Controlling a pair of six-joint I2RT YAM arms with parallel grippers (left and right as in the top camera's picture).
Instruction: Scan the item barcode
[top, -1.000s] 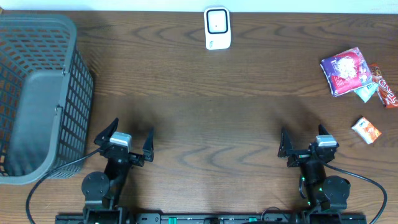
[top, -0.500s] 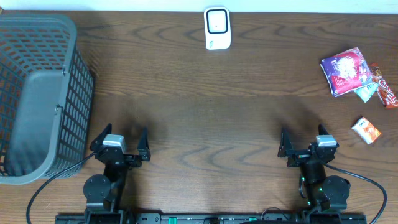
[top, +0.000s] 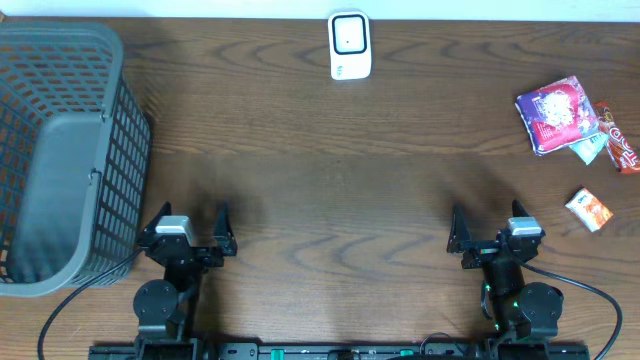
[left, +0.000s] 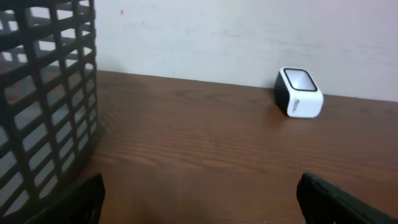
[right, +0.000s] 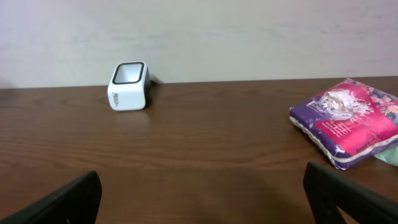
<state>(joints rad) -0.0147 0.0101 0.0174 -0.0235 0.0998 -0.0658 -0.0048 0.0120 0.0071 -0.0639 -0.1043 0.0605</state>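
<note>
The items for scanning lay ahead of and to the right of the right claw (top: 487, 222), well apart from it. I noted a purple snack packet (top: 557, 115) lying flat on the surface (top: 330, 190), overlapping a green packet (top: 588, 150). A red packet (top: 622, 148) lay just beyond those at the surface's right edge. A small orange-and-white box (top: 589, 208) sat nearer, off to that claw's right. I could not make out a barcode on any of them.

The white scanner (top: 349, 45) stood far ahead of both claws, roughly midway between them, at the far edge of the surface against the pale wall. From the right wrist it appeared ahead and to the left (right: 129, 85), with the purple packet ahead and to the right (right: 348, 121).

The right claw's jaws stood spread wide with nothing between them, and it touched no item. The left claw (top: 190, 218) was likewise fully spread and held nothing. A dark grey mesh basket (top: 60, 150) stood just to the left of the left claw, reaching ahead of it.
</note>
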